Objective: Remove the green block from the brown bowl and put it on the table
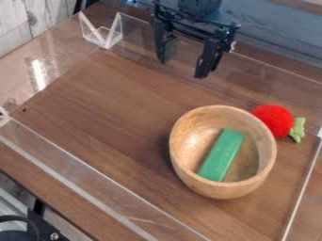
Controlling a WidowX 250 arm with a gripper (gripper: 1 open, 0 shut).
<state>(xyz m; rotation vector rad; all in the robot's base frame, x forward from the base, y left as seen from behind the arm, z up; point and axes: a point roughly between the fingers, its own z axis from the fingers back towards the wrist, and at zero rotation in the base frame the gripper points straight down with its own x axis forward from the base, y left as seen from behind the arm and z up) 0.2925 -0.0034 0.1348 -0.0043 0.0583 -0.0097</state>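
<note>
Green block (pixel 224 155): one flat, elongated bar, plain bright green. Lies inside the brown bowl, on its inner floor, long axis running from lower left to upper right in the view. Shorter than the bowl's width. Nothing touches it from above.

Brown bowl (pixel 223 151): round, light brown wood, thick rim, visible grain. Stands upright on the table in the right half of the view, toward the near edge. Holds the green block only.

Red toy (pixel 274 119): round, strawberry-like, with green leaves on its right side. Rests on the table just beside the bowl's upper right rim; whether it touches the rim cannot be told.

Table (pixel 107 108): dark brown wood-grain top. A low clear plastic wall (pixel 75 174) runs along its edges. A small clear folded plastic piece (pixel 101 30) stands near the far left corner.

Gripper (pixel 185 55): black, two-fingered, pointing downward at the far side of the table, at upper centre of the view. Fingers spread apart, holding nothing. Well apart from the bowl and the block, with bare tabletop between them. The arm above it is cut off by the top edge of the view.
</note>
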